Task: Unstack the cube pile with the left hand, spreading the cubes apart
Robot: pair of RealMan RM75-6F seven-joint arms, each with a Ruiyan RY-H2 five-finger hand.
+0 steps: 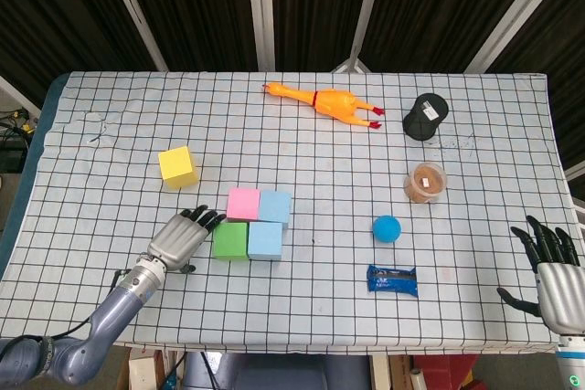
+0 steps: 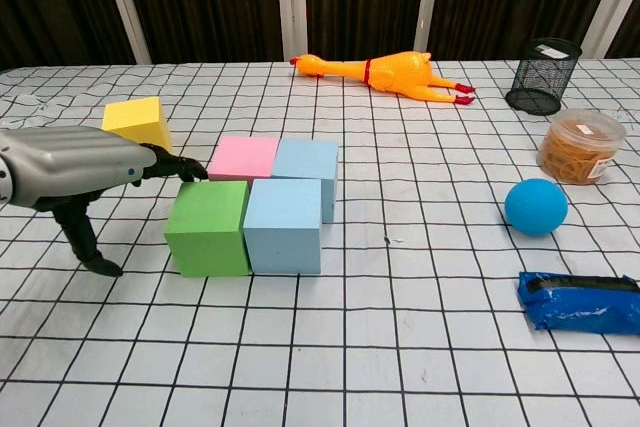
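Covering the table [image 1: 110,180], grid cloth meets dark slats [image 1: 201,6].

tabletop [image 1: 110,171]: covered by a white cloth with a black grid
cubes: pink cube [image 1: 243,203], two light blue cubes [image 1: 274,205] [image 1: 265,240] and green cube [image 1: 230,240] packed in a square; yellow cube [image 1: 177,166] apart, to the left
far edge: rubber chicken [image 1: 331,103], black mesh cup [image 1: 426,116]
right side: jar of rubber bands [image 1: 425,182], blue ball [image 1: 387,227], blue packet [image 1: 392,279]
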